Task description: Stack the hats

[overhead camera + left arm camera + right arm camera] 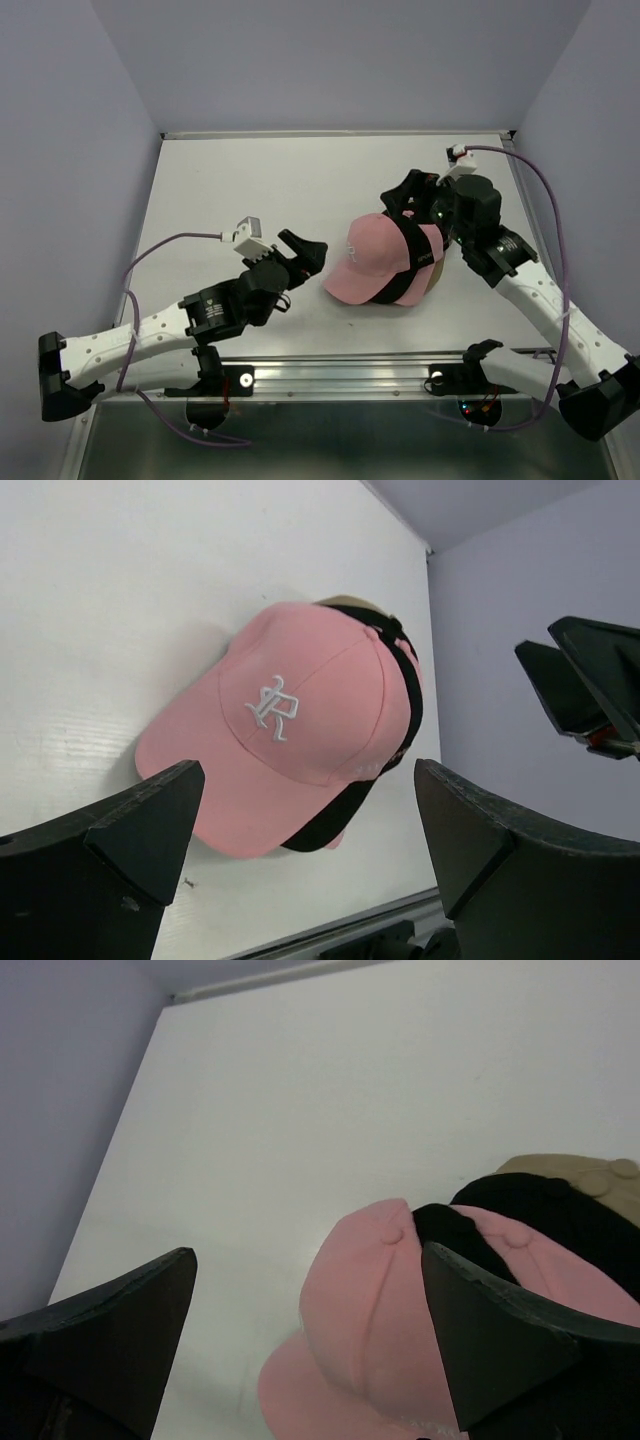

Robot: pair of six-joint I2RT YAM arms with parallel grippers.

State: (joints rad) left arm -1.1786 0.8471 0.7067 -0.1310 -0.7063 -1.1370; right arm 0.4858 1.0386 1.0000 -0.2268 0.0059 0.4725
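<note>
The left gripper (306,250) hangs just left of the pile of hats (385,265). Its jaws are spread wide and empty, facing the brim. The pile sits on the white table top (250,180), topped by a pink fabric baseball cap (365,265) with a white embroidered "R". Nested beneath it show a black cap (407,260), a second pink cap (428,245) and a tan cap (570,1175); the full count cannot be told. Just behind the pile, the right gripper (402,195) is likewise released and holds nothing. No loose cap is in view, so stacking looks complete. Next, both arms likely need to pull away without snagging the pile.
</note>
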